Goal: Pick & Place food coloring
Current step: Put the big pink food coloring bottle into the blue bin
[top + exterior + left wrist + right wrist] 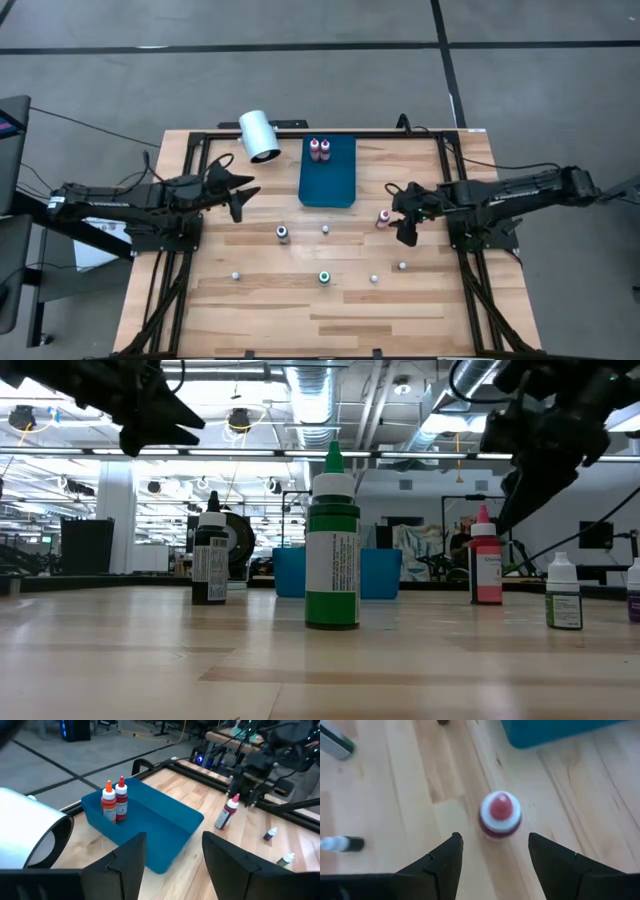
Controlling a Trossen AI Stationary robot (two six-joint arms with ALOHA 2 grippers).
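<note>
Wooden slats form the bench, with an open workshop floor around it. The right gripper hangs with its fingers spread wide and empty, pointing down at a pink-capped food coloring bottle. That bottle stands upright, long axis vertical, just beside the gripper on the side toward the blue tray. In the right wrist view the bottle's cap sits a little ahead of the two fingers, centred on the gap between them, so a short advance and descent should bring it between them. The left gripper waits on the tray's far side, also open and empty, clearly farther from this bottle. Two red bottles already stand in the tray's back corner. Other small bottles are scattered on the bench in front of the tray, among them a green one.
</note>
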